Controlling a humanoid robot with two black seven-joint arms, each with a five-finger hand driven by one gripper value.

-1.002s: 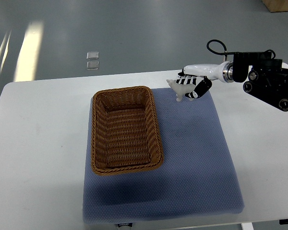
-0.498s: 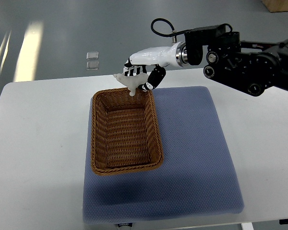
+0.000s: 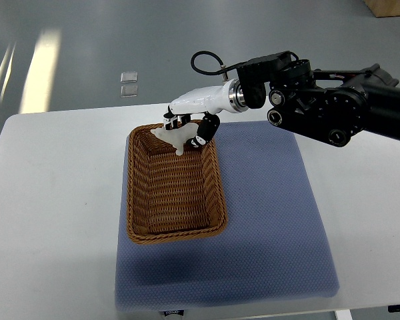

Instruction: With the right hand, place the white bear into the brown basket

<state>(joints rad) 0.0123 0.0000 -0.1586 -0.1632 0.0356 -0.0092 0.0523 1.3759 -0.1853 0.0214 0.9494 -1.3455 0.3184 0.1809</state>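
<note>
Moving left and down since the earlier frame, the right hand now hangs over the basket's upper end, above frame centre. Its fingers grasp the bear, which hangs just beneath the palm, above the basket's floor.
</note>
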